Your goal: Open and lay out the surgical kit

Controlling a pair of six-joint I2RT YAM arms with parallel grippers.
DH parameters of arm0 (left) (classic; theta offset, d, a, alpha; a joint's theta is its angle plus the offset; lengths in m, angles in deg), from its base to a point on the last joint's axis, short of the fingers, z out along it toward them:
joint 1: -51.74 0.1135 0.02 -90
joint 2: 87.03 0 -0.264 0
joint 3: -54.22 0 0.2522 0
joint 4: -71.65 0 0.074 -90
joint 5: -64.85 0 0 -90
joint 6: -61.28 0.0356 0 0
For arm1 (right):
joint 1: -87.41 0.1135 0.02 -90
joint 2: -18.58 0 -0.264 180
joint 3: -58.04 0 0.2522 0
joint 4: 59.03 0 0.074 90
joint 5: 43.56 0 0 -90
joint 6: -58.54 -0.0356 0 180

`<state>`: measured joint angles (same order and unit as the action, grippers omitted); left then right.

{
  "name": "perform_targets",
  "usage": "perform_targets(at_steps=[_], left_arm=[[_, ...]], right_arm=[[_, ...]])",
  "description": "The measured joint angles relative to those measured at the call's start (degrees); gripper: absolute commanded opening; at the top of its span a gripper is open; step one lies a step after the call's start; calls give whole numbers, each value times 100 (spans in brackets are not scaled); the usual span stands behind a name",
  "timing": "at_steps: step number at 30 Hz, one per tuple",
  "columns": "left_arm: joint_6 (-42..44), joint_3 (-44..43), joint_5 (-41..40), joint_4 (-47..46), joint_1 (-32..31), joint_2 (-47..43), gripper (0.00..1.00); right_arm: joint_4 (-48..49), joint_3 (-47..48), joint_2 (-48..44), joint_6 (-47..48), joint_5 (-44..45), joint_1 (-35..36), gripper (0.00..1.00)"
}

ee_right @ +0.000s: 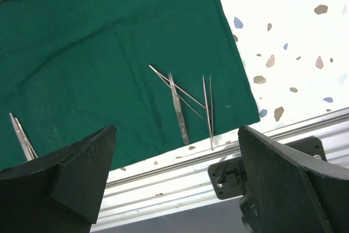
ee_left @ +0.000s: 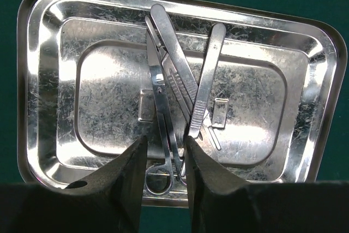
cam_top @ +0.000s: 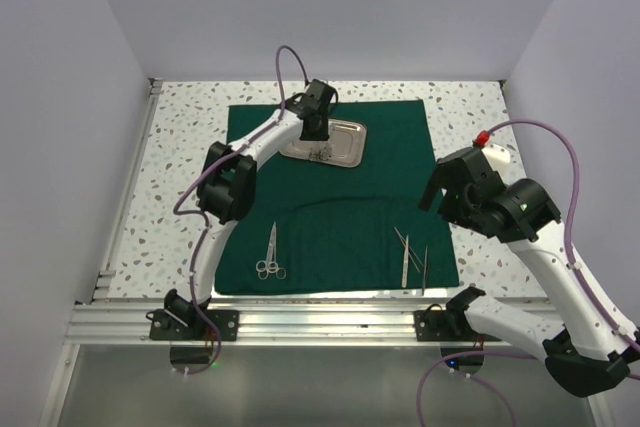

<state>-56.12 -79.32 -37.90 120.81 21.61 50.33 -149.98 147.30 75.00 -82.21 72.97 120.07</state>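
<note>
The dark green drape [cam_top: 340, 207] lies spread flat on the table. The steel tray [cam_top: 352, 145] sits on its far part. In the left wrist view the tray [ee_left: 49, 80] holds ring-handled scissors [ee_left: 161, 96], tweezers [ee_left: 174, 58] and a flat silver handle [ee_left: 206, 80]. My left gripper [cam_top: 318, 145] [ee_left: 166, 162] is low in the tray. Its jaws are narrowly apart and straddle the scissors' shanks, with a gap on the left side. My right gripper [cam_top: 445, 192] [ee_right: 175, 135] is wide open and empty, above the drape's near right corner.
A second pair of scissors [cam_top: 270, 252] lies on the drape's near left. Tweezers [ee_right: 179, 110] and thin forceps [ee_right: 208, 110] lie at the near right, close to the drape's edge. A metal rail [cam_top: 320, 322] runs along the table's front. White walls stand on three sides.
</note>
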Motion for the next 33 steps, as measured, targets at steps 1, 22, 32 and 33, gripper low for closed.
perform_targets(at_steps=[1,22,32,33], left_arm=[[-15,0,-24,33,-20,0,37],[-251,-525,-529,433,-118,531,36],[-319,409,-752,262,103,31,33],[-326,564,-769,264,186,-68,33]], right_arm=[[0,0,0,57,11,0,98],[0,118,328,1023,295,-7,98],[160,238,592,1513,398,-107,98],[186,238,629,1552,396,-127,98]])
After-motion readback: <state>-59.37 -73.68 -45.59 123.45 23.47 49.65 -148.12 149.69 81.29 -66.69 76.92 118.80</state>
